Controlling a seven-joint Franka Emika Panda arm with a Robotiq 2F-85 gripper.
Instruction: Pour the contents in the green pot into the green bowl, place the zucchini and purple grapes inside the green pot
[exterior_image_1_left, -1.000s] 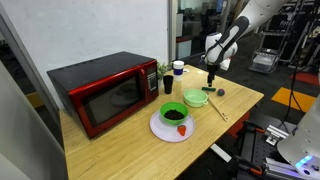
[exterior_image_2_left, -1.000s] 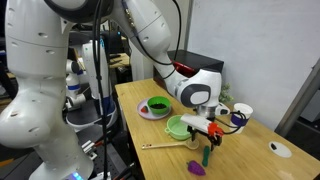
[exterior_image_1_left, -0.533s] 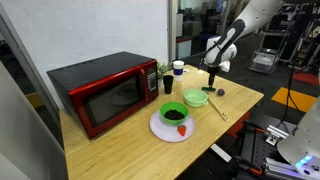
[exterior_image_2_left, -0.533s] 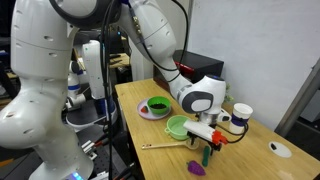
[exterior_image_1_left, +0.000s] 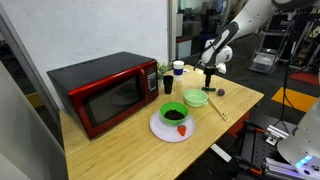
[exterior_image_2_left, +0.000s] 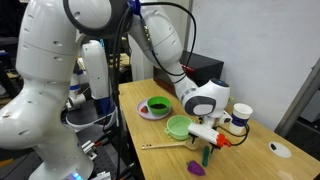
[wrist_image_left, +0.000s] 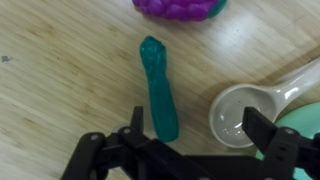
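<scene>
The zucchini (wrist_image_left: 158, 88) lies on the wooden table; it also shows in both exterior views (exterior_image_1_left: 208, 90) (exterior_image_2_left: 207, 155). My gripper (wrist_image_left: 198, 125) is open just above it, with the zucchini's near end between the fingers, close to one of them (exterior_image_2_left: 209, 142) (exterior_image_1_left: 210, 80). The purple grapes (wrist_image_left: 180, 6) lie just beyond the zucchini (exterior_image_2_left: 198, 169) (exterior_image_1_left: 220, 92). The light-green pot (exterior_image_1_left: 196, 100) (exterior_image_2_left: 179, 126) stands beside the gripper. The green bowl (exterior_image_1_left: 172, 115) (exterior_image_2_left: 157, 107) sits on a white plate and holds something dark.
A pale spoon (wrist_image_left: 240, 112) lies next to the zucchini, between the fingers. A red microwave (exterior_image_1_left: 105, 92), a black cup (exterior_image_1_left: 167, 85) and a white cup (exterior_image_1_left: 178, 67) stand at the back. A red strawberry piece (exterior_image_1_left: 182, 130) lies on the white plate (exterior_image_1_left: 160, 129).
My gripper has come down a little toward the zucchini. The objects on the table have not moved.
</scene>
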